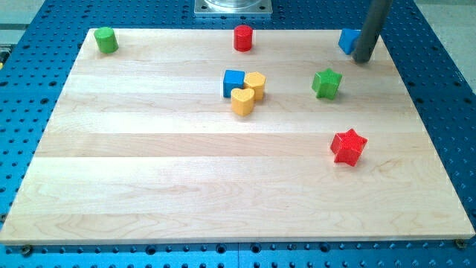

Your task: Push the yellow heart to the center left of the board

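The yellow heart (pixel 242 101) lies a little above the board's middle, touching a blue cube (pixel 233 83) at its upper left and a yellow hexagonal block (pixel 256 84) at its upper right. My tip (pixel 364 59) stands near the view's top right, right beside a blue block (pixel 346 41) that the rod partly hides. The tip is far to the right of the yellow heart, with a green star (pixel 326 83) between them.
A green cylinder (pixel 106 39) stands in the board's top left corner. A red cylinder (pixel 243 37) stands at the top middle. A red star (pixel 348 147) lies at the right, below the green star. The wooden board (pixel 149 186) lies on a blue perforated table.
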Robot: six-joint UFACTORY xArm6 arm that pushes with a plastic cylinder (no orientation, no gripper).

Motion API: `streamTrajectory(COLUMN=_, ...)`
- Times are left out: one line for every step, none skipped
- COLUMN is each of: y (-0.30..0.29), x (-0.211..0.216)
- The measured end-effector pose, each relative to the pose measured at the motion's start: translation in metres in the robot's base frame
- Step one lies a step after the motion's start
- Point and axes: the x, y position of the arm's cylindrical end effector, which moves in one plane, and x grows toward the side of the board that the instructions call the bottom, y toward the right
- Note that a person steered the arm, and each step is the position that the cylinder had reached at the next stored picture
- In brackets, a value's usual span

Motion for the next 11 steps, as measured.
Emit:
streamTrajectory(y=-0.092, x=0.042)
streamTrajectory(y=-0.141, x=0.103)
streamTrajectory(y=-0.148, x=0.108)
streamTrajectory(y=-0.265, x=0.127)
streamTrajectory(y=-0.334, x=0.127)
streamTrajectory(y=-0.396, x=0.123)
streamTrajectory(y=-0.353, x=0.116)
streamTrajectory(y=-0.361, x=0.098)
streamTrajectory(y=-0.424, x=0.105)
streamTrajectory(y=-0.453, x=0.124)
streamTrajectory(y=-0.446, x=0.133)
